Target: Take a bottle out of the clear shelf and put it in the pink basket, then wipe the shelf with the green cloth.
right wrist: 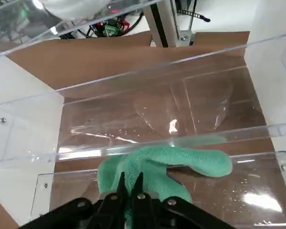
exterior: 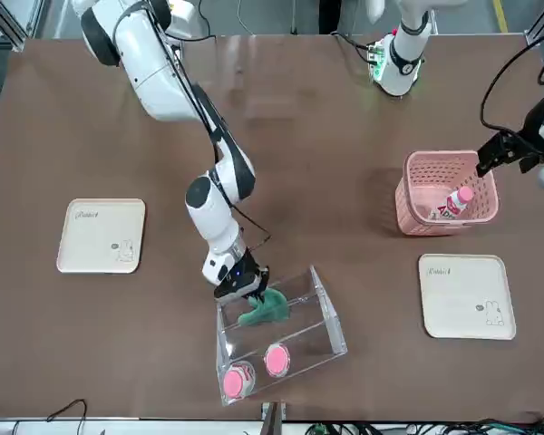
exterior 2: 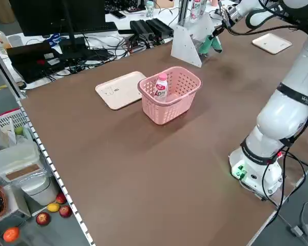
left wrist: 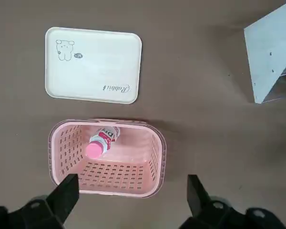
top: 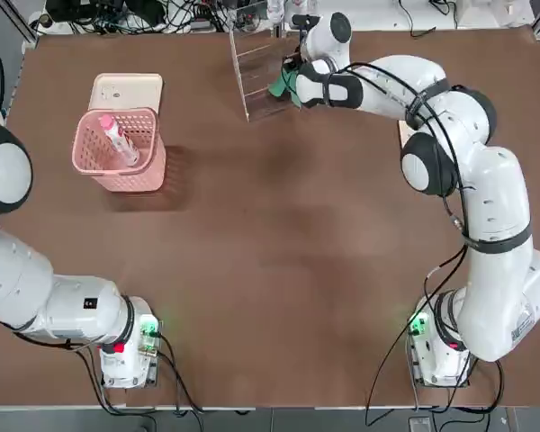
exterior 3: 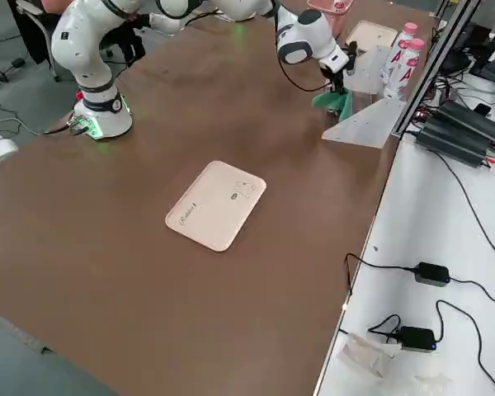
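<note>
One pink-and-white slim bottle point(left wrist: 101, 141) stands in the pale pink lattice basket point(left wrist: 155, 157); right pincer point(right wrist: 129, 187), clamped on the teal-green fabric cloth point(right wrist: 167, 164), reaches into the transparent acrylic shelf point(exterior: 331, 317); left pincer point(left wrist: 131, 195) hovers spread apart above the basket.

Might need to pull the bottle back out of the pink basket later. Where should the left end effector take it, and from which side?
Grip the bottle on its pink cap end, which points up. Come from straight above: the lattice walls block any sideways approach. The left end effector, open, already hovers over the basket.
</note>
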You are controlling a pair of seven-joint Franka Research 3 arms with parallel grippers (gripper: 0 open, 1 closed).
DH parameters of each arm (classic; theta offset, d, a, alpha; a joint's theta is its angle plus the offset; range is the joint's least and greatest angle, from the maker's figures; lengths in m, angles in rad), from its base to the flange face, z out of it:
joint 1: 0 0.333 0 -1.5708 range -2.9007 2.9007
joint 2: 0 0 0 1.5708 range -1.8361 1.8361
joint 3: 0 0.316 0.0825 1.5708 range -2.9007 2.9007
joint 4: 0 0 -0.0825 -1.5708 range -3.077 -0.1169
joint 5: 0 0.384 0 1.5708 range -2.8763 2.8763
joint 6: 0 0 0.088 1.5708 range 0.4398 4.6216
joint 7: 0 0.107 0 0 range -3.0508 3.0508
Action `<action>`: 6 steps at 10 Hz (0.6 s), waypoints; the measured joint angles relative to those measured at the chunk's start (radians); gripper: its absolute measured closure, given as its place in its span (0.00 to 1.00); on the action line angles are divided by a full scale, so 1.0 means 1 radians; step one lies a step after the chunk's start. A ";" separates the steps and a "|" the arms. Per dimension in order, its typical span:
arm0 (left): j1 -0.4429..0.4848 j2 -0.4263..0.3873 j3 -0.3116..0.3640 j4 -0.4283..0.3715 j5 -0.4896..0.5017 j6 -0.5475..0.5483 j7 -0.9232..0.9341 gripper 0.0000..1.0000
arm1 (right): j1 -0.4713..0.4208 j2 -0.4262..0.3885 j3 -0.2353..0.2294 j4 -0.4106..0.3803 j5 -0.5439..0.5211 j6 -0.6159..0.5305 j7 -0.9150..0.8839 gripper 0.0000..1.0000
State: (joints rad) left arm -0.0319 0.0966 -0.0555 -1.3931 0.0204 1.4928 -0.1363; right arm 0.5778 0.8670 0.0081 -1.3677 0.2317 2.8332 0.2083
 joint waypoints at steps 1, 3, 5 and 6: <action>0.000 0.000 0.000 0.000 0.000 0.000 0.000 0.00 | 0.006 0.000 0.001 0.000 0.000 -0.001 0.019 0.95; 0.000 0.000 0.000 0.000 0.000 0.000 0.000 0.00 | 0.032 0.001 0.006 0.010 0.001 0.000 0.082 0.95; 0.000 0.000 0.000 0.000 0.000 0.000 0.000 0.00 | 0.061 0.002 0.017 0.033 0.001 0.000 0.147 0.95; 0.000 0.000 0.000 0.000 0.000 0.001 0.000 0.00 | 0.071 0.002 0.018 0.038 0.001 0.000 0.168 0.95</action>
State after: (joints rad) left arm -0.0319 0.0966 -0.0555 -1.3931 0.0204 1.4938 -0.1363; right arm 0.6490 0.8689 0.0260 -1.3296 0.2325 2.8327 0.3759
